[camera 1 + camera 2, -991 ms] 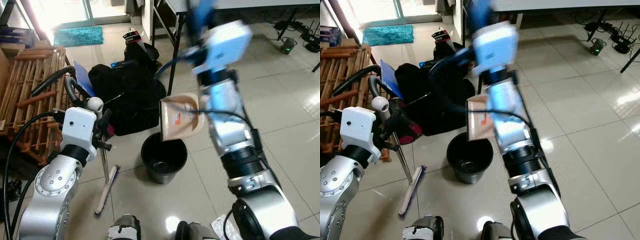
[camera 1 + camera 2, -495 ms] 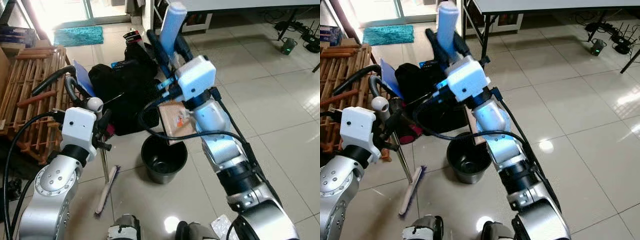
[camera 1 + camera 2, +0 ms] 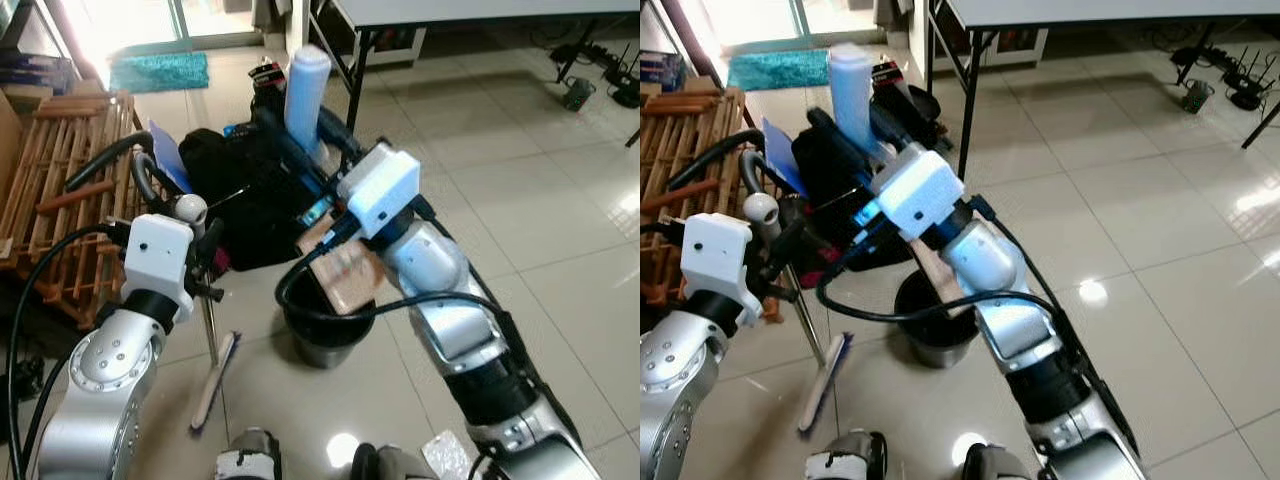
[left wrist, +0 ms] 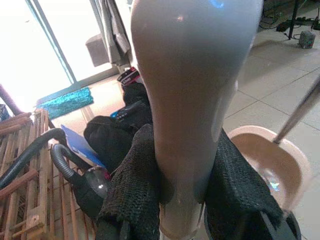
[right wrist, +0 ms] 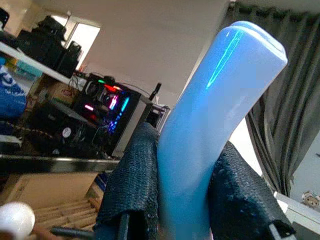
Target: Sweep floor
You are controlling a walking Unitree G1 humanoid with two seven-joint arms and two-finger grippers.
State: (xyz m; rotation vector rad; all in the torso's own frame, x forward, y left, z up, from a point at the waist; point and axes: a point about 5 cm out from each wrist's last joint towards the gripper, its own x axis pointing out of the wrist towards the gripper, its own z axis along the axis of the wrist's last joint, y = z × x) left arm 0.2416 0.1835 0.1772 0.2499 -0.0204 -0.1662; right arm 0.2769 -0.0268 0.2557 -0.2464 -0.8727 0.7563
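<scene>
My left gripper [image 3: 208,262] is shut on the metal pole of a broom, just under its white knob [image 3: 190,209]. The broom's brush [image 3: 213,378] rests on the tiles. In the left wrist view the fingers [image 4: 135,190] clamp the grey handle [image 4: 190,100]. My right gripper [image 3: 300,150] is shut on the pale blue handle [image 3: 305,90] of a tan dustpan [image 3: 347,277]. The dustpan is tilted with its mouth down into a black bucket [image 3: 325,340]. The right wrist view has that handle [image 5: 210,135] between the black fingers [image 5: 132,185].
A black bag [image 3: 250,190] lies behind the bucket. A wooden slatted rack [image 3: 60,190] and a black hose [image 3: 100,160] are at the left. A table leg [image 3: 350,90] stands behind my right arm. A crumpled wrapper [image 3: 445,455] lies by my feet [image 3: 250,455]. Open tiles stretch to the right.
My right arm has swung left and down, tipping the dustpan from above the bucket into its mouth. The left arm and the broom have not moved.
</scene>
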